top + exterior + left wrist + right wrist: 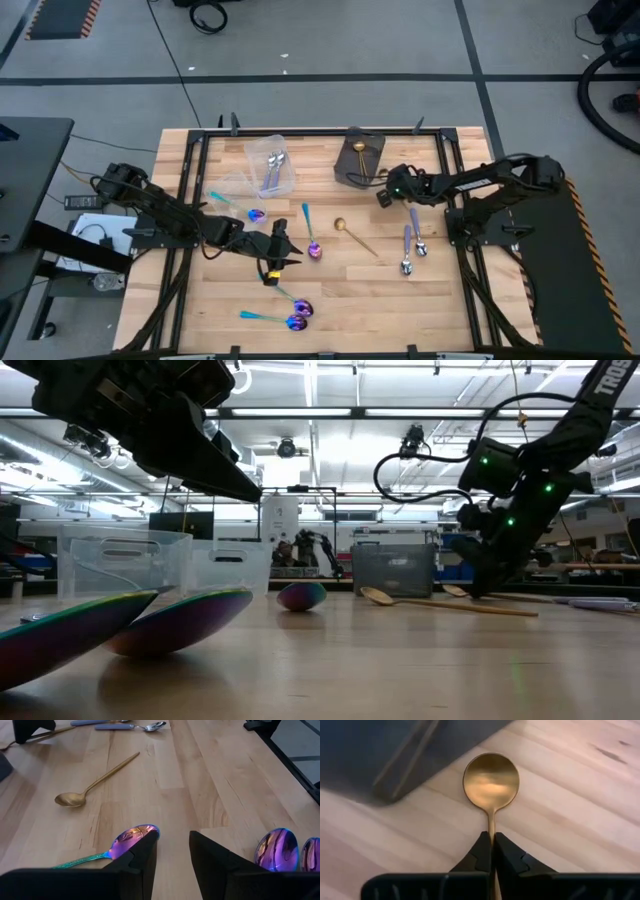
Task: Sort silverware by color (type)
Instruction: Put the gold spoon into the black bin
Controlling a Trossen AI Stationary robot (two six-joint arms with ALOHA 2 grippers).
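Some sorting is done. Silver spoons (274, 166) already stand in a clear tub (283, 143), and a gold one may lie in the dark box (372, 152). Many are still loose on the table (440, 300): a gold spoon (353, 235) in the middle, two lilac spoons (412, 242) on the right, and several purple-blue spoons (299, 313). The right claw (493, 845) reaches low beside the dark box and is pinched shut on the thin handle of another gold spoon (491, 782). The left claw (172, 851) hovers low over the middle, fingers apart and holding nothing, beside a purple-blue spoon.
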